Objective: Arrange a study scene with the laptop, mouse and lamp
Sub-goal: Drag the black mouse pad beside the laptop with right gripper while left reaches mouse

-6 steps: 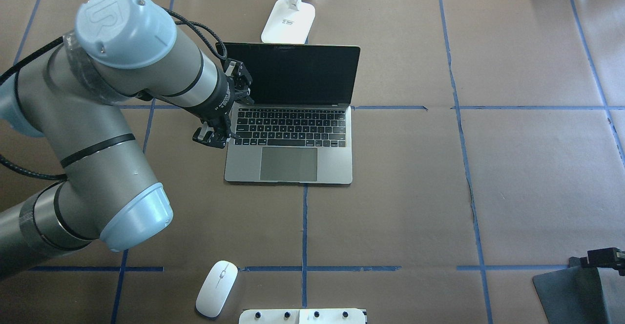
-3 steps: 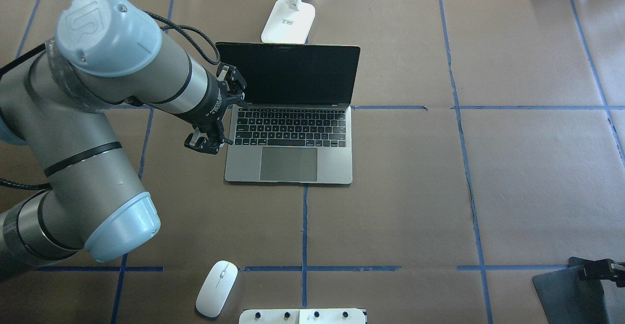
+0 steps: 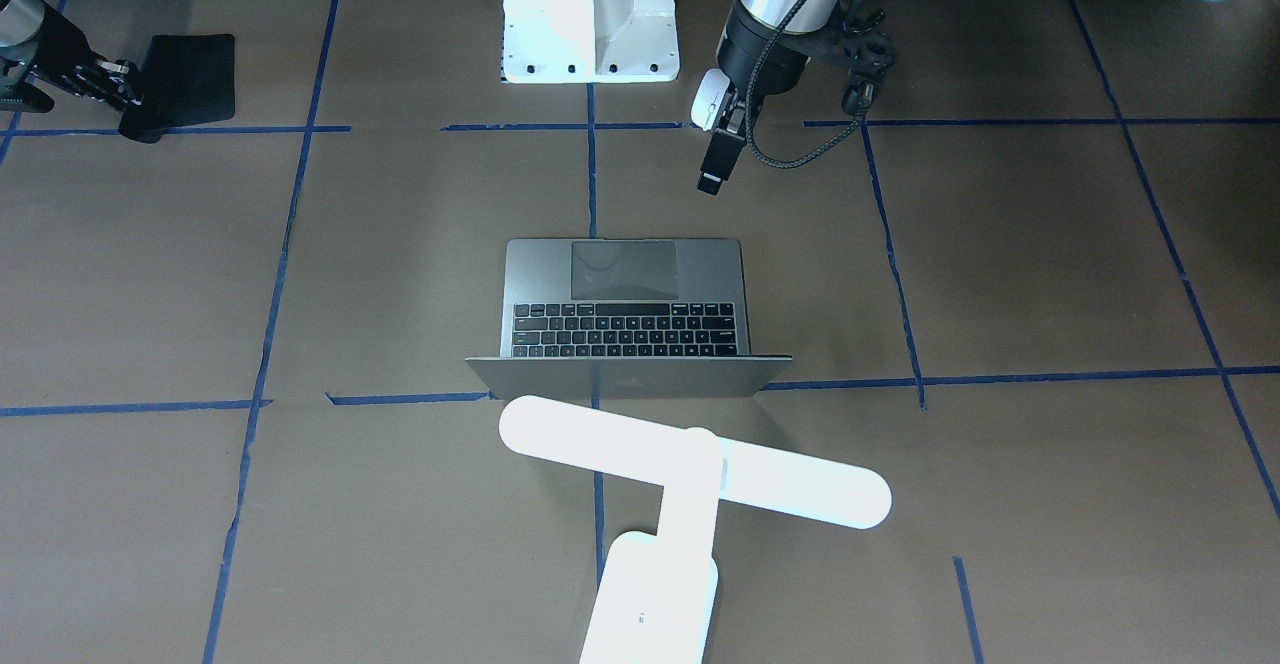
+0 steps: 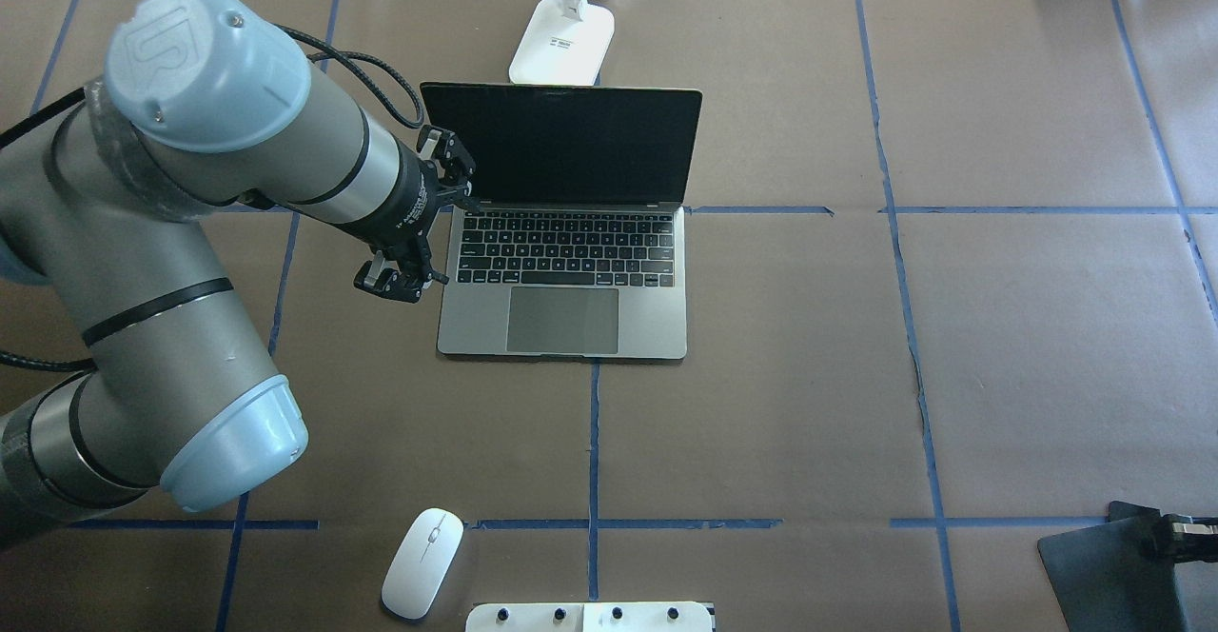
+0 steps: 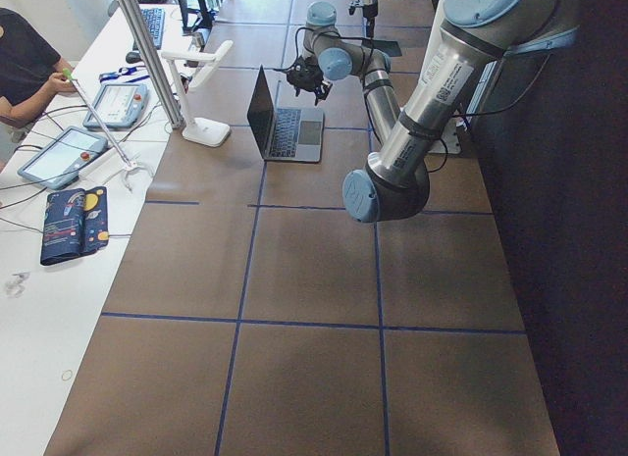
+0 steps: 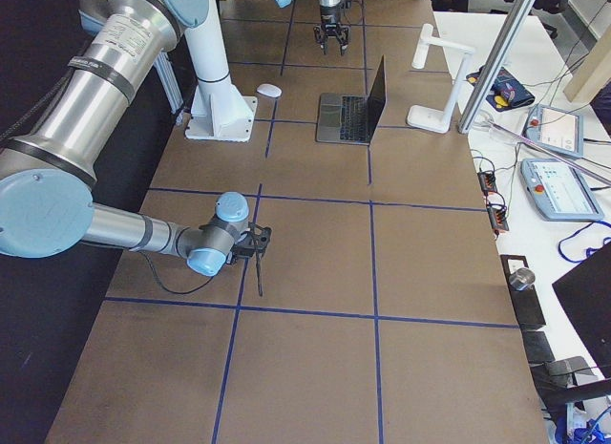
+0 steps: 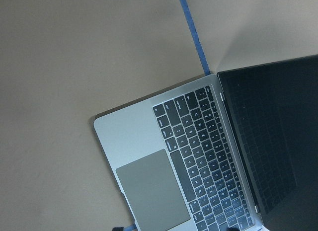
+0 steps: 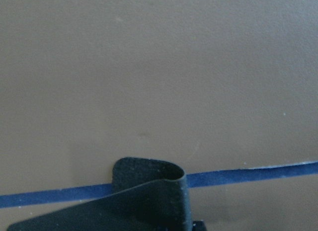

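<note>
From overhead, the slim grey metal laptop (image 4: pixel 569 232) is sitting open, left of the table's (image 4: pixel 761 423) middle, nearer the far edge. The white T-shaped lamp (image 4: pixel 561 42) is standing behind it at the far edge. The small white oval mouse (image 4: pixel 423 563) is lying at the robot's edge. The left gripper (image 4: pixel 421 230) is hanging just beside the laptop's left side, fingers spread wide, holding nothing. Wide brown paper (image 4: pixel 999 327) is lying between the laptop and the right edge. A second ago this gripper was just left of the keys; now it is sitting slightly nearer the left edge. Laptop, lamp and mouse are staying put.

From the front, the right gripper (image 3: pixel 118 92) is closing on one edge of a flat black mouse pad (image 3: pixel 190 69) at the robot's right corner.

The left wrist camera is showing the laptop's near left corner with brown paper around it.
</note>
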Motion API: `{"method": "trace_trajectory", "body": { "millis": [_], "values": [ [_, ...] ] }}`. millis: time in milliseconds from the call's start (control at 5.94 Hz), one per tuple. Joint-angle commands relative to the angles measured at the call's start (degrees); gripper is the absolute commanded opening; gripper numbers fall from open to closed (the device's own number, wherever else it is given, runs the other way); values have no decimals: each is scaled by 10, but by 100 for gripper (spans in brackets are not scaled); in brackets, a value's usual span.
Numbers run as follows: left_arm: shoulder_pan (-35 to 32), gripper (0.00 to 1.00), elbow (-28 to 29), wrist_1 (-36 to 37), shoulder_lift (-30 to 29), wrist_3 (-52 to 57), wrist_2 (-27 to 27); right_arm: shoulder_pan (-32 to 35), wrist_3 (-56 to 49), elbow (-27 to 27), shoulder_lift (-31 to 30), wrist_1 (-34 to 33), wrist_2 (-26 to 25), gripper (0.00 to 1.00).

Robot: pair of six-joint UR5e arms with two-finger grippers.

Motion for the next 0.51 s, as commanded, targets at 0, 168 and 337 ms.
{"method": "trace_trajectory", "body": {
  "millis": [0, 168, 337],
  "values": [
    [20, 100, -51, -1, 41, 64, 6, 2, 7, 28, 7, -1, -4, 0],
    [50, 100, -111, 0, 107, 161, 15, 13, 51, 49, 35, -1, -22, 0],
    [77, 100, -129, 3, 130, 208, 18, 26, 68, 48, 69, -3, -44, 0]
  ]
}}
